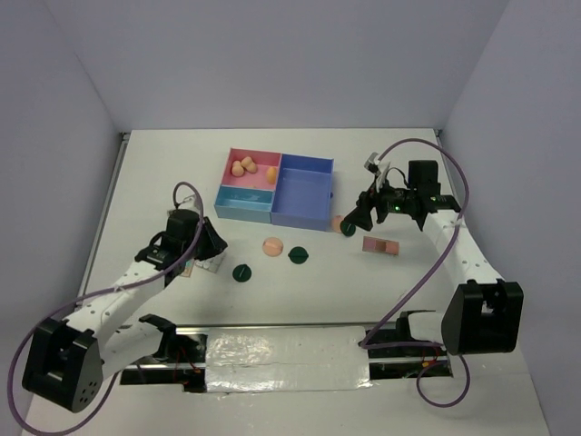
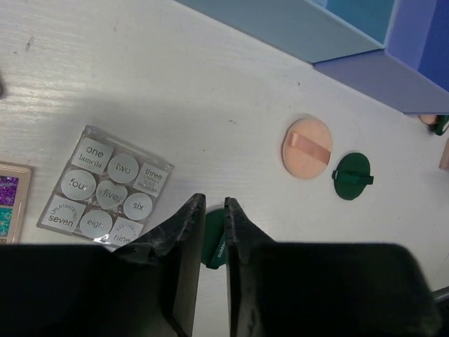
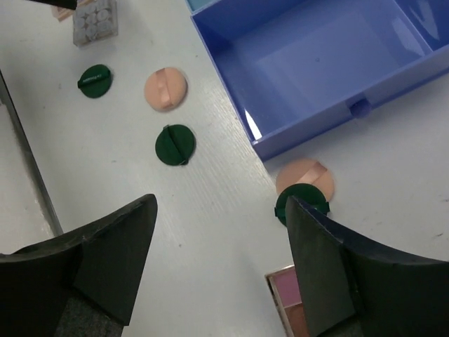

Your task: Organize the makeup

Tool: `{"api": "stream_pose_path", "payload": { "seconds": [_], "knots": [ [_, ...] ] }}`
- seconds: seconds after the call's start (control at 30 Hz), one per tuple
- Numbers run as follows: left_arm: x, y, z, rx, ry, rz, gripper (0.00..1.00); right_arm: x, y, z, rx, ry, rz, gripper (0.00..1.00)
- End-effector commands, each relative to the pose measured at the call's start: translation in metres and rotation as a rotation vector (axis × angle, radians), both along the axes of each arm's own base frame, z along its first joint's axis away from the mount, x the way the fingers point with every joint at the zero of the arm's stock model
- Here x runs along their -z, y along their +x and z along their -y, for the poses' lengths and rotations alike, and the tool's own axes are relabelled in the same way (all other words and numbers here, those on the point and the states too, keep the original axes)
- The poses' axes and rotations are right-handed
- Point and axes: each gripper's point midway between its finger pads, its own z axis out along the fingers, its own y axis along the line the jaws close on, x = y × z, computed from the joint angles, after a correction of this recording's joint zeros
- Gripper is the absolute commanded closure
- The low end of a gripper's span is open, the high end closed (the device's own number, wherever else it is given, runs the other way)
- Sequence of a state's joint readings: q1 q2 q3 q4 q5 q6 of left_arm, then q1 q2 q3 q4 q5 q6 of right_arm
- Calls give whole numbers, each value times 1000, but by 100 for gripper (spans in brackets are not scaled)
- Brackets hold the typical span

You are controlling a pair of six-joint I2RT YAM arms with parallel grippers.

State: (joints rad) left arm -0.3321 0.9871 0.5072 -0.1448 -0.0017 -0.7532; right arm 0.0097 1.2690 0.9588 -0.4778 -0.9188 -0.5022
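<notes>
Three peach sponges lie in the tray's pink compartment. On the table lie a peach puff, two green compacts, a third green compact overlapping a second puff, and a pink palette. My left gripper is slightly open and empty, above a clear nine-pan palette; a green compact shows on the table behind its tips. My right gripper is wide open and empty above the overlapping compact and puff.
The pink-and-blue tray stands at mid-table; its large purple-blue compartment holds nothing. A glitter palette lies at the left edge of the left wrist view. White walls enclose the table on three sides.
</notes>
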Motion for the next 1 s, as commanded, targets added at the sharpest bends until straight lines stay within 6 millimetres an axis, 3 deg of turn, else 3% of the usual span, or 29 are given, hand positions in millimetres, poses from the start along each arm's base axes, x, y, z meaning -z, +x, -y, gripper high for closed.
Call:
{"api": "stream_pose_path", "payload": {
  "seconds": [0.0,0.03,0.07,0.13,0.23,0.43,0.6,0.97],
  "knots": [
    [-12,10,-5,0,63,-10,69,-12,3,1,50,21,30,22],
    [-8,7,-10,2,97,-35,61,-11,4,2,61,24,22,25],
    [-5,7,-11,9,113,-53,41,-11,8,10,102,35,5,26],
    [-4,8,-4,69,139,-74,25,-12,10,11,113,42,-1,24],
    [-5,9,13,158,186,-83,16,-11,15,15,143,19,-23,16],
    [-13,14,58,262,148,-31,15,-18,26,26,187,-1,-26,7],
    [-10,24,87,278,28,-2,24,-20,23,25,195,28,-30,10],
    [10,43,113,277,26,-14,32,-20,21,26,207,54,-26,12]
  ]
}}
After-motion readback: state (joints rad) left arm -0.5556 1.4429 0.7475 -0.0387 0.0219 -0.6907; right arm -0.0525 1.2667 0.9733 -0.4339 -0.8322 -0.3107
